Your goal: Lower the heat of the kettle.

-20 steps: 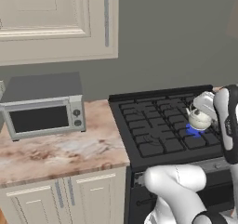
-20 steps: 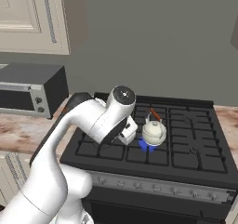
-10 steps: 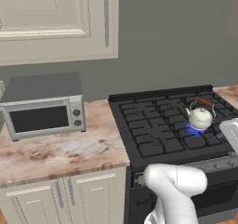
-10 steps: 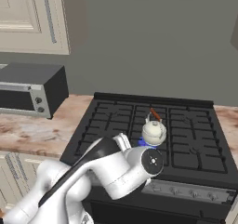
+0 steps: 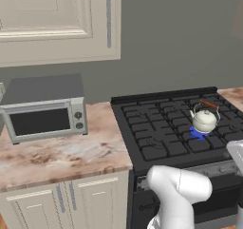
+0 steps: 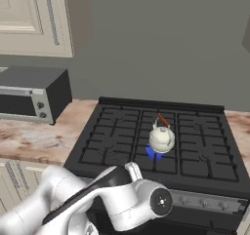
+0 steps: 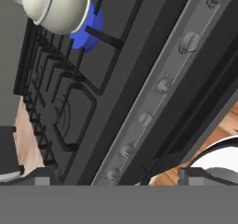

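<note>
You've got the cream kettle (image 5: 205, 120) upright on the stove (image 5: 156, 128), over a blue flame (image 5: 197, 133).

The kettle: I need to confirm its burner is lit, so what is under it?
Under the kettle a blue flame spreads over the black stove grate. The kettle's base hides the burner itself.

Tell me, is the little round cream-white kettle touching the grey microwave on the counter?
Apart. In the left base view the little round cream-white kettle sits on the black stove, while the grey microwave stands across the counter.
</note>
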You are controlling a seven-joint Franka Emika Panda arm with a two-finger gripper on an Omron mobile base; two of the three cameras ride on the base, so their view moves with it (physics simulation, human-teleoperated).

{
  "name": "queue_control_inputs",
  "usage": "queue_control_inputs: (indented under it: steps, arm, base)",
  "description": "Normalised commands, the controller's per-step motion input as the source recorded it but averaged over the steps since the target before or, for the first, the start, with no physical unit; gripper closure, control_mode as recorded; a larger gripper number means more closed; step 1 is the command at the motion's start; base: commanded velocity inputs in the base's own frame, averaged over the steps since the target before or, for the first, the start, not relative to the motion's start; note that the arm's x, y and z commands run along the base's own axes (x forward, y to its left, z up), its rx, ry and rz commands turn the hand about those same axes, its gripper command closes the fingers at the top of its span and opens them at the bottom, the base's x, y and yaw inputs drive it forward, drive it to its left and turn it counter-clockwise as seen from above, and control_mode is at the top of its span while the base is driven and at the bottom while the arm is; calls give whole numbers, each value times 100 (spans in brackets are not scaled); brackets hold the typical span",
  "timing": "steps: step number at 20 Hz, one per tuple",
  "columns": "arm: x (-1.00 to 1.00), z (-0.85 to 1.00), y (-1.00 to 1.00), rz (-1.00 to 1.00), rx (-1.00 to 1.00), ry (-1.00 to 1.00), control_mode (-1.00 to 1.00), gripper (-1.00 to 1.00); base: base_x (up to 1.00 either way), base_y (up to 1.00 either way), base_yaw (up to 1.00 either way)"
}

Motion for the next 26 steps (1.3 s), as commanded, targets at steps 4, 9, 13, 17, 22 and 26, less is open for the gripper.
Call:
queue_control_inputs:
  steps: [4,9,13,17,22,26]
  arm:
    - [-7,-37,-49,-5,11,-1,-100,-100]
    - [-1,-34,-38,-4,9,0,-100,-100]
    - [11,-25,-22,0,6,-1,-100,-100]
    - [24,-33,-43,0,10,-4,-100,-100]
    - [18,-40,-28,0,11,-14,-100,-100]
    - [17,-24,-11,0,12,-17,-100,-100]
  base:
    - [0,0,0]
    - [0,0,0]
    - [0,0,0]
    - [0,0,0]
    - [0,0,0]
    - [0,0,0]
